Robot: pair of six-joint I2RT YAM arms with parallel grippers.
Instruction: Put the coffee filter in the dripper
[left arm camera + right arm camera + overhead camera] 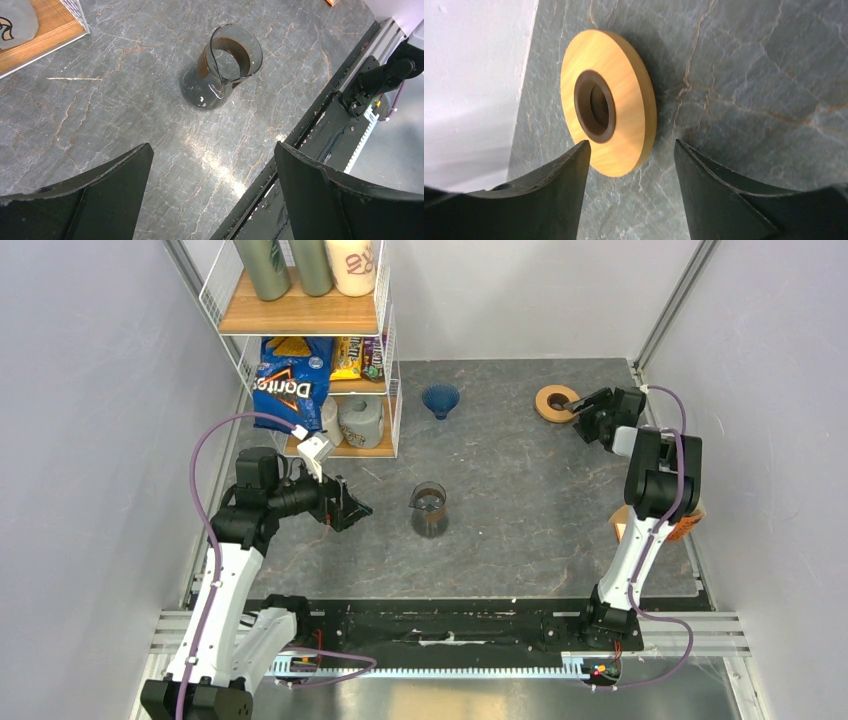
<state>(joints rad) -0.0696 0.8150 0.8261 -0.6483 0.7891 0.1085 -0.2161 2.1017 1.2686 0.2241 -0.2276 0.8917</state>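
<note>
Right wrist: right hand (631, 142), fingers (549, 190) parted, straddles the wooden ring (624, 75) at the far-right corner of the surface (749, 75); left hand (213, 145) gapes wide.

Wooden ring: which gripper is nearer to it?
Right. The right gripper is at the wooden ring, fingers either side of its rim; the left gripper is far off, near the glass jug.

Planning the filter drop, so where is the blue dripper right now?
In the top view, the dripper sits at the table's far middle, just right of the wire shelf and left of the wooden ring.
</note>
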